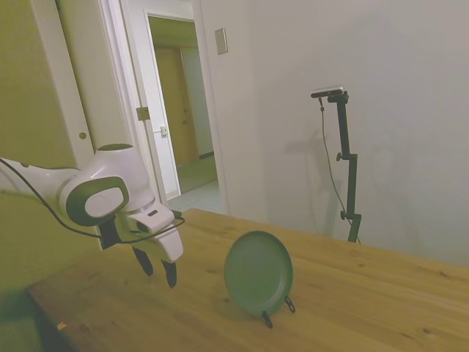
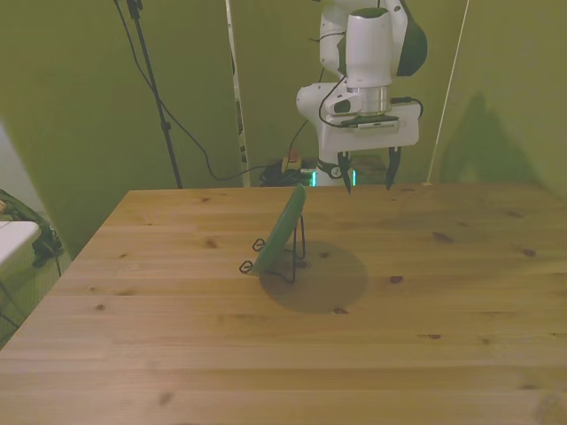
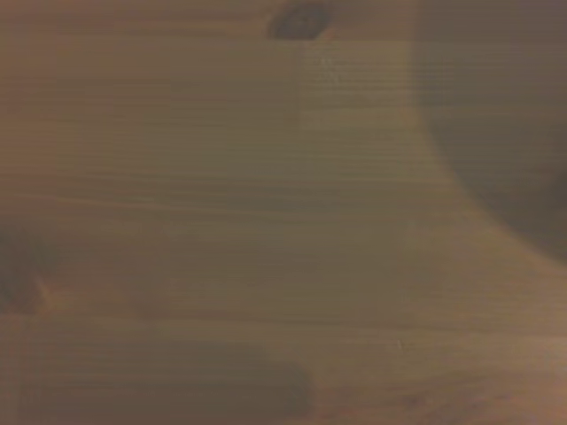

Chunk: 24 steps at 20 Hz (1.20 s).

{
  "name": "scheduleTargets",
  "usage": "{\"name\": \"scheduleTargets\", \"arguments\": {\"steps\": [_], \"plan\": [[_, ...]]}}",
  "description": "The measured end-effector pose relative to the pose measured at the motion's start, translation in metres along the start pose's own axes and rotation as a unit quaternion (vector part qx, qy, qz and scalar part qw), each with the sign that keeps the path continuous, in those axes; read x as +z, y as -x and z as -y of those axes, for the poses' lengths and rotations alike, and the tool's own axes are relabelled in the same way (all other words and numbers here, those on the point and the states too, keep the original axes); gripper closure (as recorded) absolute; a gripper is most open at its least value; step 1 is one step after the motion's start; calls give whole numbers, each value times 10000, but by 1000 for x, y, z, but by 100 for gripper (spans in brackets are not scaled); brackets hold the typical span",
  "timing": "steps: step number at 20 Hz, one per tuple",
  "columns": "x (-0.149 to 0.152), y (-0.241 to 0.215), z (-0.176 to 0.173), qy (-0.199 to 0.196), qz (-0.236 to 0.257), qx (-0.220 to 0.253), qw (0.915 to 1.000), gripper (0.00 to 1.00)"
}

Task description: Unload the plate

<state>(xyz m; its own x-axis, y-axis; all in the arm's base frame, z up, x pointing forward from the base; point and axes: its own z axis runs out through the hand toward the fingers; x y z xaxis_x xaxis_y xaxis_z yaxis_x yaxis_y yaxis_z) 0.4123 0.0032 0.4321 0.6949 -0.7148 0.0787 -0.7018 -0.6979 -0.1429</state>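
Side view: my claw (image 1: 158,268) hung just above the table (image 1: 352,301), fingers pointing down and spread apart, with nothing between them. To its right, a little way off, the dark green plate (image 1: 258,273) stood nearly upright on the table, its face turned toward this camera, propped in a thin black wire stand (image 1: 278,311) whose two feet showed below the plate's lower rim. My claw and the plate were apart, not touching.

Front view: my claw (image 2: 368,174) was over the table's (image 2: 177,336) far edge, its two dark fingers wide apart and empty. The plate (image 2: 282,232) was seen edge-on, leaning in the wire stand (image 2: 297,257), nearer the camera than my claw and toward the front view's left of it.

Wrist view: only blurred wood grain of the table (image 3: 221,221) showed, with a dark knot (image 3: 297,18).
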Motion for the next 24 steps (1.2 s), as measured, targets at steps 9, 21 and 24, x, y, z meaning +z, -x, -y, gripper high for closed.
{"name": "scheduleTargets", "arguments": {"steps": [9,21,24], "plan": [[-31,-6,8,29,-576,219,9981,0],[-112,-61,-39,-180,-908,1041,9902,0],[-122,-84,-66,-293,-901,1048,9900,0]]}}
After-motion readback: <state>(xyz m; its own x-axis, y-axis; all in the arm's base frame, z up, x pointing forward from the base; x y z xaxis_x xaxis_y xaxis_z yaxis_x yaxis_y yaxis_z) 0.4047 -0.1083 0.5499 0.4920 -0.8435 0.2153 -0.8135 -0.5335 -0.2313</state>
